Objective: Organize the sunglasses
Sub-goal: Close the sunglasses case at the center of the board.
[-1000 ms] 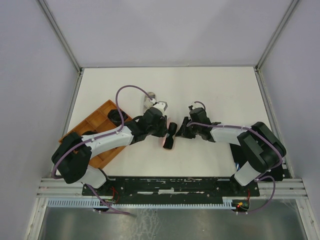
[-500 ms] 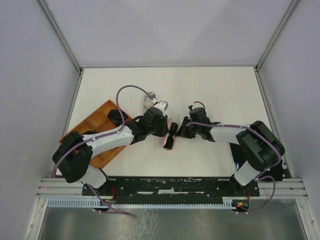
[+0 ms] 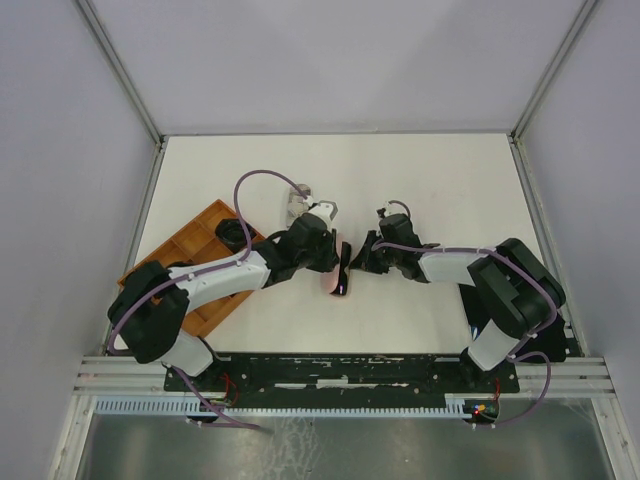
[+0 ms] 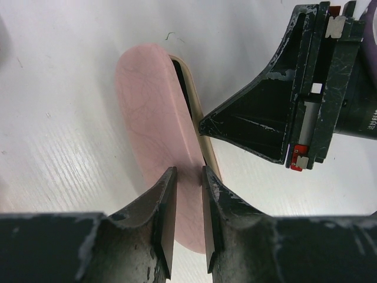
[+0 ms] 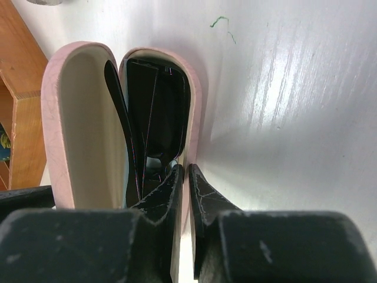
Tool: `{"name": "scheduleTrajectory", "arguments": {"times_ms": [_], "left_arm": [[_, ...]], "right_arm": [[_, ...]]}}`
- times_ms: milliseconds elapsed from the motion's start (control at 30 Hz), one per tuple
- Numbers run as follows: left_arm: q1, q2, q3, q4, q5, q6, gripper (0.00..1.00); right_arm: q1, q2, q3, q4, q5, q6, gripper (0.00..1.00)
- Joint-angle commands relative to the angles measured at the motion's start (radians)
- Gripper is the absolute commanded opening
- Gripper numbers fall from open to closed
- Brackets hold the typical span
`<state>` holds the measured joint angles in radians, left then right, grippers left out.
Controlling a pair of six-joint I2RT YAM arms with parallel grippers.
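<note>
A pink case (image 5: 53, 118) lies open on the white table, its two halves in a narrow V. Black sunglasses (image 5: 156, 112) sit folded in the right half; the left half shows a bare cream lining. My right gripper (image 5: 184, 171) is shut on that right half's thin rim. My left gripper (image 4: 187, 174) is closed on the middle of the lid's edge, its jaws a small gap apart. In the top view both grippers, left (image 3: 333, 258) and right (image 3: 360, 262), meet at the case (image 3: 338, 284) mid-table. The right gripper's fingers (image 4: 247, 127) touch the edge of the half with the sunglasses.
A wooden divided tray (image 3: 180, 250) lies at the left, with a dark object (image 3: 232, 235) in its far corner. A small grey-white object (image 3: 298, 200) rests behind the left wrist. The tray's corner (image 5: 23, 106) is close to the case.
The two halves of the pink case have come closer together, so less of the black sunglasses shows from above. The right gripper has crept left towards the left one.
</note>
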<state>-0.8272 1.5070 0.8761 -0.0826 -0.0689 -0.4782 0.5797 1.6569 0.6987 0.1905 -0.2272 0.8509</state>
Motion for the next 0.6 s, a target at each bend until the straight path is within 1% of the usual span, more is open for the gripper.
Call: {"name": "scheduleTrajectory", "arguments": {"times_ms": [0, 267, 400, 567], "left_arm": [[-0.014, 0.049, 0.008, -0.009, 0.022, -0.026, 0.3], [-0.015, 0.07, 0.008, -0.009, 0.021, -0.025, 0.29], [-0.016, 0.078, 0.008, -0.009, 0.018, -0.025, 0.29], [-0.016, 0.086, 0.01, -0.009, 0.018, -0.024, 0.29]], "right_arm": [[0.008, 0.019, 0.018, 0.145, -0.05, 0.038, 0.13], [0.008, 0.02, -0.009, 0.216, -0.055, 0.07, 0.07], [0.008, 0.009, -0.025, 0.234, -0.039, 0.085, 0.0], [0.007, 0.013, -0.035, 0.264, -0.039, 0.109, 0.0]]}}
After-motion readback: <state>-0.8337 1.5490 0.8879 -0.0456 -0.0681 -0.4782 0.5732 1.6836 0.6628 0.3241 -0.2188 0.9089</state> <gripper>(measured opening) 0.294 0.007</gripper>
